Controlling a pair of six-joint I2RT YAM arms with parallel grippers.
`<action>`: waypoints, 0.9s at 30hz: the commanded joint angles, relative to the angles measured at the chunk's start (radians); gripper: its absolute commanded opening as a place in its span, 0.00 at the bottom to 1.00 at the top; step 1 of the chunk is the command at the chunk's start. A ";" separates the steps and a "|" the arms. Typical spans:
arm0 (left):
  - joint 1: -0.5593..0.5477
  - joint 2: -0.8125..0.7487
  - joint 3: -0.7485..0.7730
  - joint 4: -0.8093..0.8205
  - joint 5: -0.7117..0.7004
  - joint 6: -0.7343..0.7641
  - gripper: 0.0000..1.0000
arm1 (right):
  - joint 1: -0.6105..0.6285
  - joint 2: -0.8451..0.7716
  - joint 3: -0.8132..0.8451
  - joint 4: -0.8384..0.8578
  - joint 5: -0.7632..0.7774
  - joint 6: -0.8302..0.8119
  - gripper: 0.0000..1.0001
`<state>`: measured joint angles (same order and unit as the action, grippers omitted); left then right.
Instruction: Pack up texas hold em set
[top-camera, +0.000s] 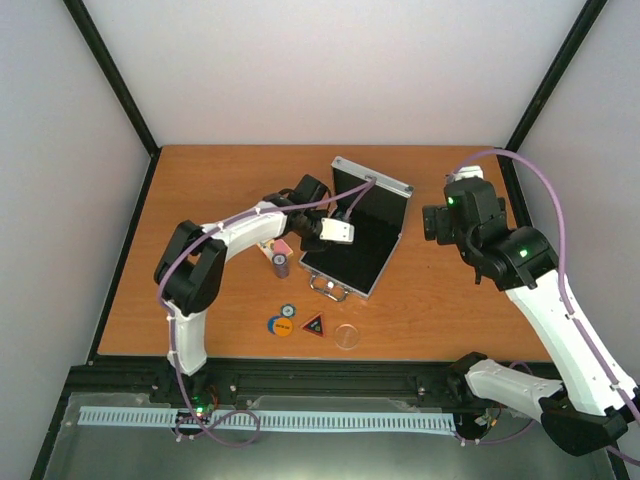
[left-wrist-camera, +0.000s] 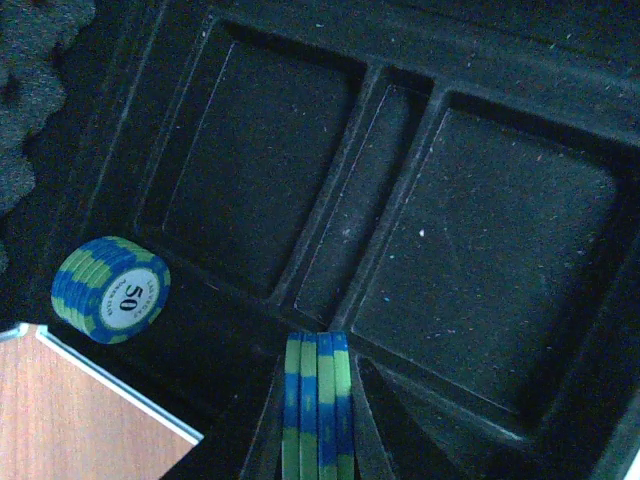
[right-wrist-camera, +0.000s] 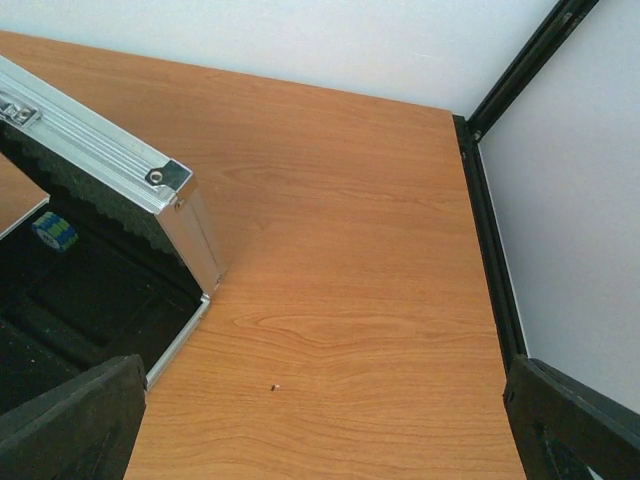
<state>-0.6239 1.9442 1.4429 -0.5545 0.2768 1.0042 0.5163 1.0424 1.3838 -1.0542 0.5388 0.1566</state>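
Poker set on the table, overhead and wrist views. The silver case (top-camera: 352, 262) lies open near the middle of the table (top-camera: 220, 190), with its lid (top-camera: 372, 186) raised at the far side and its metal handle (top-camera: 330, 288) on the edge facing the arms. The black lining (left-wrist-camera: 250, 150) has two broad rectangular recesses with a narrow slot between them.

The left arm (top-camera: 235, 230) reaches over the case. The left fingers (left-wrist-camera: 372, 445) are closed on a short row of blue-and-green chips (left-wrist-camera: 318, 410), held on edge above the lining, beside the recesses. Whether these chips touch the lining cannot be told. A second blue-and-green stack (left-wrist-camera: 110, 290), marked 50 on its face, lies on its side in a corner of the tray next to the case's rim, apart from the held chips.

On the table to the left of the case is the pink-white card pack (top-camera: 282, 246), with a dark chip stack (top-camera: 281, 265) upright just beside it. Nearer the arms, in a loose row, are a single chip (top-camera: 288, 311), the orange disc (top-camera: 281, 326), the black-red triangle (top-camera: 313, 325) and the clear disc (top-camera: 346, 336).

The right arm (top-camera: 540, 290) hangs to the right of the case, above the table, and the right fingers (right-wrist-camera: 70, 425) are spread wide apart, open
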 joint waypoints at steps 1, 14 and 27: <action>-0.003 0.032 0.064 0.042 0.021 0.110 0.01 | -0.017 0.007 -0.014 0.012 -0.009 -0.013 1.00; 0.030 0.144 0.165 0.096 -0.011 0.198 0.01 | -0.047 0.032 -0.016 0.007 -0.054 -0.045 1.00; 0.038 0.213 0.199 0.157 -0.022 0.213 0.01 | -0.071 0.040 -0.033 0.005 -0.097 -0.058 1.00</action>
<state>-0.5938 2.1372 1.5936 -0.4603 0.2417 1.1793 0.4595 1.0782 1.3594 -1.0554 0.4557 0.1116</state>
